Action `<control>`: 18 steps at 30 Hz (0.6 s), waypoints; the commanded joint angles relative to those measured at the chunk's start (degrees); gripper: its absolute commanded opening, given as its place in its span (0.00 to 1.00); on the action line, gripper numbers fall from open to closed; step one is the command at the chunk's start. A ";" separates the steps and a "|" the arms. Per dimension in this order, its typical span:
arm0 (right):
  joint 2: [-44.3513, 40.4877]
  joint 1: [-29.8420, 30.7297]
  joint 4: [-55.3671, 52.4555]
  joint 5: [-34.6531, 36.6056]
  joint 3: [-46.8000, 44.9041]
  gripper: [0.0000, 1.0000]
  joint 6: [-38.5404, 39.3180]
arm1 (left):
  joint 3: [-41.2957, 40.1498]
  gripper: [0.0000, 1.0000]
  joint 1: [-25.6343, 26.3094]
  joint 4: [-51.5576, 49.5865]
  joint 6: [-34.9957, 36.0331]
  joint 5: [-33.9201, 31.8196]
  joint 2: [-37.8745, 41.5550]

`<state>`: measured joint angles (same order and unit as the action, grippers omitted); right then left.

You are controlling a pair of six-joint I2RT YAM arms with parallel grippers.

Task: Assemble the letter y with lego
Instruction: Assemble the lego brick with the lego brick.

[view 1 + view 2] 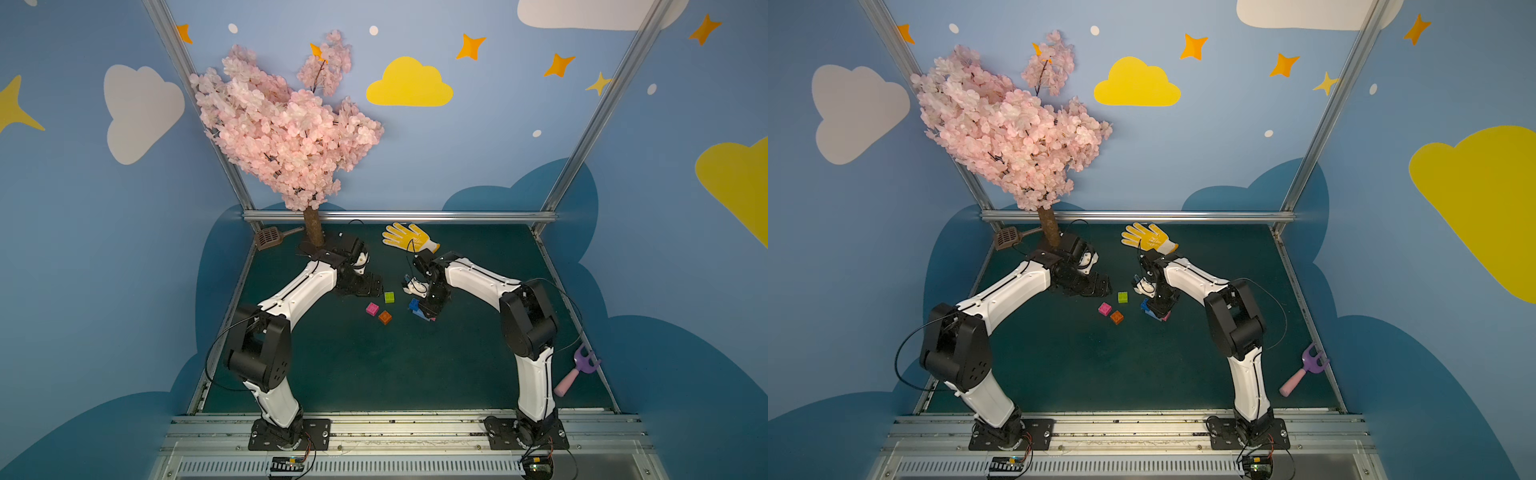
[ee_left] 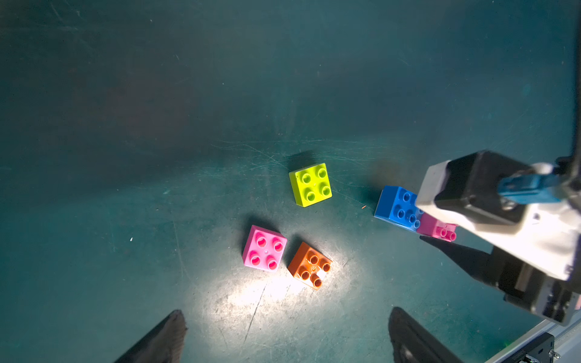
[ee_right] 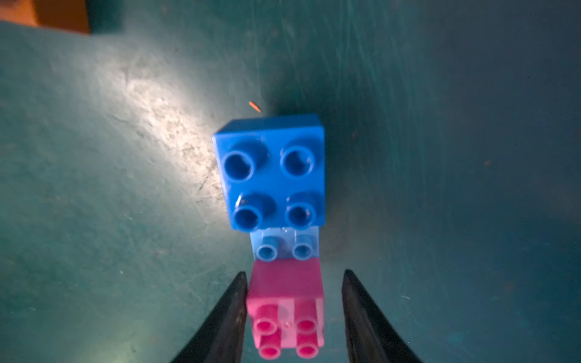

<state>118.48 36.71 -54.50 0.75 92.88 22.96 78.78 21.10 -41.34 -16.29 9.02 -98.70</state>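
Three lego bricks are joined in a line: a dark blue brick [image 3: 273, 171] and a pink brick [image 3: 286, 311] sit on a longer light blue brick [image 3: 284, 248]. The letter y is not in view as a shape. My right gripper [image 3: 294, 272] points down over the pink end. It is open, with one finger against the brick and a gap at the other. Loose on the mat lie a lime green brick [image 2: 310, 184], a pink brick [image 2: 265, 248] and an orange brick [image 2: 309, 265]. My left gripper [image 2: 286, 310] hovers wide open just beside them, holding nothing.
A yellow glove [image 1: 409, 237] lies behind the right arm. A pink blossom tree's trunk [image 1: 313, 230] and a brown scoop [image 1: 268, 238] stand at the back left. A pink and purple toy rake [image 1: 575, 370] rests at the right edge of the green mat [image 1: 415, 374].
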 commanded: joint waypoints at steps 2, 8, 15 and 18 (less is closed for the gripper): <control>0.88 0.54 0.60 -1.09 2.93 0.50 0.22 | 0.67 1.00 -0.28 -0.76 -0.20 0.39 -0.45; 3.08 0.56 1.24 -2.25 4.11 0.50 0.02 | 0.85 1.00 -0.33 -0.85 -0.10 -0.05 -0.62; 4.35 0.56 2.09 -2.46 3.38 0.50 0.31 | 0.87 1.00 -0.39 -0.86 -0.10 0.12 -0.62; 4.48 0.54 2.64 -2.94 3.01 0.50 0.67 | 0.84 1.00 -0.42 -0.85 -0.07 0.04 -0.52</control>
<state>122.52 36.93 -52.47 -1.02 96.12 23.05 78.78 20.99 -41.34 -16.29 8.99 -98.70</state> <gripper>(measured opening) 0.501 0.997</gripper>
